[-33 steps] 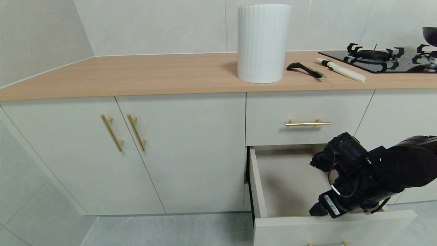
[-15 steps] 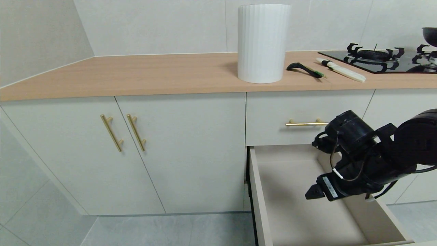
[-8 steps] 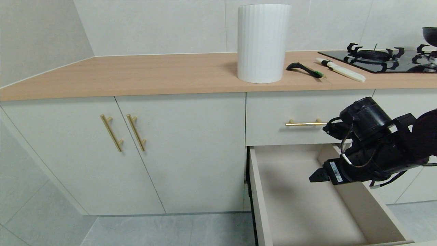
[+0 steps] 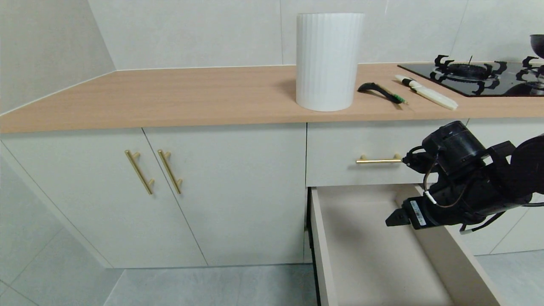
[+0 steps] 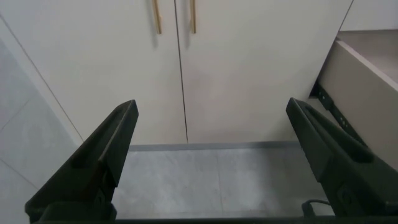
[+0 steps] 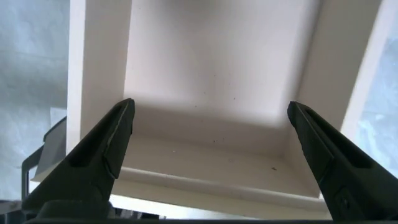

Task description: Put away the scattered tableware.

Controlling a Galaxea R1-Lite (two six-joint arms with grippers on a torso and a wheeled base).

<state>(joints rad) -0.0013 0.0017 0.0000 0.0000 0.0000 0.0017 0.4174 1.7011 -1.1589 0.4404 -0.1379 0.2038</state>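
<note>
A pale kitchen, with a wood-look countertop (image 4: pixel 170 95) over cream cabinets. The right gripper (image 6: pixel 209 107) hangs above the open drawer (image 4: pixel 321 242), its jaws spread wide and holding nothing — the drawer's floor shows between them. Just above is the shut upper drawer's gold handle (image 4: pixel 378 160). The left gripper (image 5: pixel 211 104), likewise wide apart and unloaded, faces the cabinet doors (image 5: pixel 180 62) low near the floor. The tableware — a black utensil (image 4: pixel 379 91) and a white knife (image 4: pixel 427 97) — lies on the countertop between a white ribbed canister (image 4: pixel 327 61) and the hob (image 4: pixel 467 76).
</note>
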